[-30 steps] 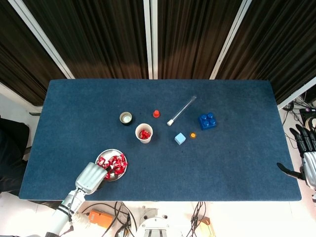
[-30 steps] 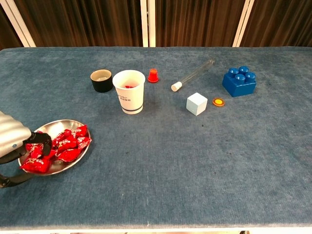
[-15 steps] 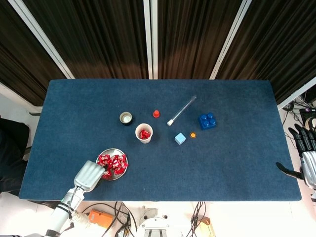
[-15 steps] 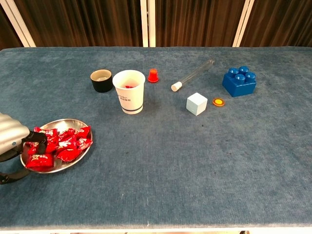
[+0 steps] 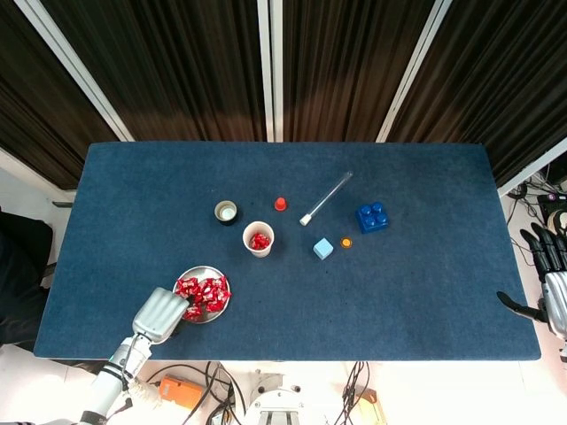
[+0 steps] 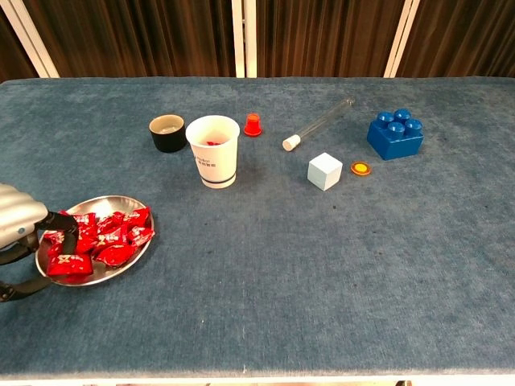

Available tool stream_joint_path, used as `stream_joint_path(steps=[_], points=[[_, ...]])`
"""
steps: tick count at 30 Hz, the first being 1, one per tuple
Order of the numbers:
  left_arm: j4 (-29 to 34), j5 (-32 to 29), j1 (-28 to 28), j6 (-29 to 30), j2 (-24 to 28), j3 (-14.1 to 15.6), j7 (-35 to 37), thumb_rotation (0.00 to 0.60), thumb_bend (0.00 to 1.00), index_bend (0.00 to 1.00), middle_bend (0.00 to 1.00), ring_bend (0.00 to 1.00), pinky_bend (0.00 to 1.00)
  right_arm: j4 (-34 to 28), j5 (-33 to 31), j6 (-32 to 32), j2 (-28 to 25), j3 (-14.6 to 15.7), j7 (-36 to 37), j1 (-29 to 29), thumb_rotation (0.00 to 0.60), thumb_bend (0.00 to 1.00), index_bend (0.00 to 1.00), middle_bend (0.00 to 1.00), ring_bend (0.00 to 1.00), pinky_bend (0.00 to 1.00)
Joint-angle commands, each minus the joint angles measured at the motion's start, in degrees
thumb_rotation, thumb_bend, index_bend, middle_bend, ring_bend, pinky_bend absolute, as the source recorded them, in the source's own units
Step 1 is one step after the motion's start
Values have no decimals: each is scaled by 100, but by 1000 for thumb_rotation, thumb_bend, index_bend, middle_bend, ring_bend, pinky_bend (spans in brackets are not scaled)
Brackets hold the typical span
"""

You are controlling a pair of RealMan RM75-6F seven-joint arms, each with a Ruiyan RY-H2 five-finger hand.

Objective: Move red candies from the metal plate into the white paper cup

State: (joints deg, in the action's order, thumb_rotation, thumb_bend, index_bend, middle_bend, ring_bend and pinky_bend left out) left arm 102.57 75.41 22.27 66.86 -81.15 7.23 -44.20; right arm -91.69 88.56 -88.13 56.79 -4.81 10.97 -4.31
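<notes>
At the near left corner of the table, my left hand sits at the rim of the metal plate, its dark fingertips curled down into the red candies. Whether a candy is actually pinched I cannot tell from either view. The chest view shows the fingertips among the wrappers; from the head view I see only the silver back of the hand.

Further in stands a small black cup, then the white paper cup, upright and well apart from the plate. The head view looks down into it and shows red candy inside; the chest view gives just a sliver of red.

My right hand shows only in the head view, off the table's right edge, fingers spread and holding nothing.
</notes>
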Motion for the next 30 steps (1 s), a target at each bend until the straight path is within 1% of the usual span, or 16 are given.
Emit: stream_joint_path(steps=[1,4,12,16,20,23,26,29,30], points=[[11,-74,28,-56,7,-47,-10,600,275,432,921,834,832,14,1,-3,6,6,15,6,600,277,0,28,0,0],[61,-141,53,-103,27,-85,-11,600,293,432,921,834,832,31,5,-9,14,11,29,13,600,278,0,28,0,0],[23,-354,158,-278,-32,-162,-103,600,295,436,921,834,832,79,-7,-4,34,9,82,15,600,277,0,28,0,0],[-29,-389,190,-273,-109,-206,-153,600,301,494,922,836,832,92,-6,-10,32,5,96,17,600,278,0,28,0,0],[-49,-479,241,-353,-134,-227,-166,600,314,521,922,838,832,107,-19,-14,38,3,115,24,600,277,0,28,0,0],[-114,-390,256,-319,-181,-265,-44,600,347,562,925,845,832,124,-20,-23,45,2,131,29,600,278,0,28,0,0],[-88,-255,239,-205,-140,-310,122,600,365,580,927,847,832,134,-17,-39,47,1,144,37,600,277,0,28,0,0],[71,-101,240,-32,-20,-439,308,600,363,581,927,847,832,132,-6,-57,43,-3,141,41,600,277,0,28,0,0],[158,-45,254,30,31,-522,410,600,362,581,927,847,832,131,-5,-61,43,-7,139,40,600,278,0,28,0,0]])
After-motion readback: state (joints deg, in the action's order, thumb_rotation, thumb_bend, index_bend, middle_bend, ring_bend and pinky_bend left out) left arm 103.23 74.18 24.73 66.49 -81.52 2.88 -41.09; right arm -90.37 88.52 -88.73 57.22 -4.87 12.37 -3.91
